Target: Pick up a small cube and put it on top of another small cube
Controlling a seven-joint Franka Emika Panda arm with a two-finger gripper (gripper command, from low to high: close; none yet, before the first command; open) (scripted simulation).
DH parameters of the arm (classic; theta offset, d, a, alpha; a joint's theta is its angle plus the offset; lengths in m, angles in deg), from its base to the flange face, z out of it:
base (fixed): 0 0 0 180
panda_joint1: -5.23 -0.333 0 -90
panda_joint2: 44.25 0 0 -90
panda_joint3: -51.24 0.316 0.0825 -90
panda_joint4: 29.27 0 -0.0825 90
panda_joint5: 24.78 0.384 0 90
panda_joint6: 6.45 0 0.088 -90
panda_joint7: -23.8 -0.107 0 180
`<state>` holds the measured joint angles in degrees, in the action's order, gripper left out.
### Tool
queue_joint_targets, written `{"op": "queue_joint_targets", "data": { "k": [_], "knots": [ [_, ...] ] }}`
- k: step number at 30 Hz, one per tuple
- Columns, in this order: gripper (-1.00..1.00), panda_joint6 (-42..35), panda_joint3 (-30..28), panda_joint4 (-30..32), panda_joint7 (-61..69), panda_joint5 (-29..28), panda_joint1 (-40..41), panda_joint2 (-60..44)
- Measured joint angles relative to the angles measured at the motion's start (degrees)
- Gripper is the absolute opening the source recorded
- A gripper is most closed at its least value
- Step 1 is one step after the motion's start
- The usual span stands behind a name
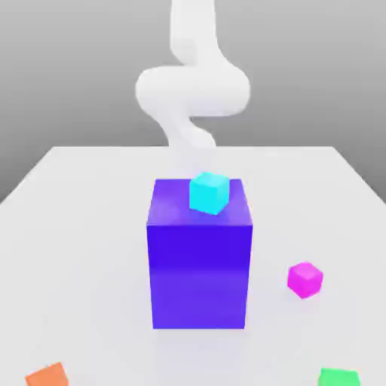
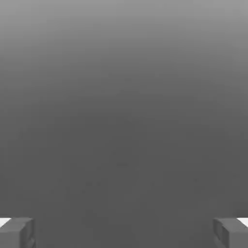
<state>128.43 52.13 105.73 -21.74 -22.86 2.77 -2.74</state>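
On the exterior view's clock, centred on the block, one orange cube (image 1: 47, 375) lies near eight, cut by the frame's lower edge. Bare table (image 1: 90, 226) spreads between it and the one blue block (image 1: 199, 264). One arm (image 1: 193, 90) reaches down from twelve; the gripper (image 2: 124, 232) has its jaws wide apart, with nothing between them. One cyan cube (image 1: 209, 193) sits on the block's top, near its middle. The one magenta cube (image 1: 305, 280) is at three, on the table, with open room all round it. One green cube (image 1: 339, 378) is near four, also cut by the frame.
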Motion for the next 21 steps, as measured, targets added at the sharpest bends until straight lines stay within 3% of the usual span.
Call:
{"op": "queue_joint_targets", "data": {
  "k": [8,14,18,21],
  "knots": [
    [0.0,11.6,5.63,11.56,0.24,5.88,-9.03,-16.51],
    [0.0,20.52,12.1,20.26,-1.96,7.09,-14.63,-28.98],
    [0.0,26.46,16.39,26.01,-6.65,3.31,-17.08,-37.11],
    [0.0,31.08,15.66,28.49,-12.99,-4.37,-20.1,-43.4]
  ]
}}
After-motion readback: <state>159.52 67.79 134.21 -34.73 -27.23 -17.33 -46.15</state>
